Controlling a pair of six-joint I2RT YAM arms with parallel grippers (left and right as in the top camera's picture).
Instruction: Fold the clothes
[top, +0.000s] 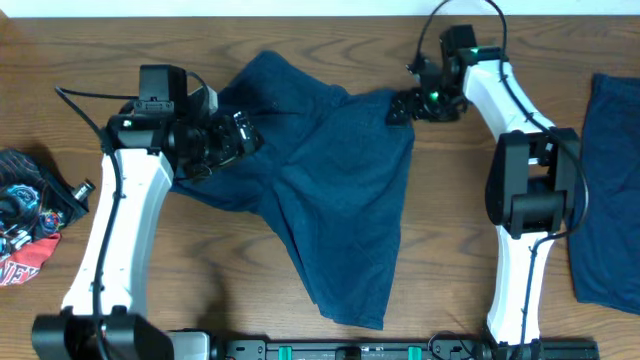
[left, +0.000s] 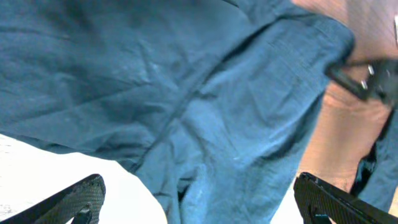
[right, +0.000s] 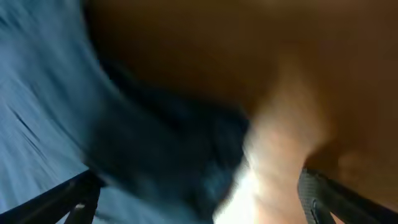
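The clothes in the middle of the table are dark navy shorts (top: 320, 170), spread loosely with one leg reaching toward the front edge. My left gripper (top: 245, 135) is over their left upper edge. In the left wrist view its fingers (left: 74, 202) stand wide apart and open, with wrinkled fabric (left: 186, 93) lying below and between them, touching neither. My right gripper (top: 400, 105) is at the shorts' upper right corner. The right wrist view is blurred, but its fingers (right: 336, 199) are spread open over dark fabric (right: 50, 93) and bare wood.
A second navy garment (top: 605, 190) lies flat at the table's right edge. A heap of colourful printed clothes (top: 25, 230) sits at the left edge. Brown wooden table (top: 450, 230) shows between the shorts and the right arm's base.
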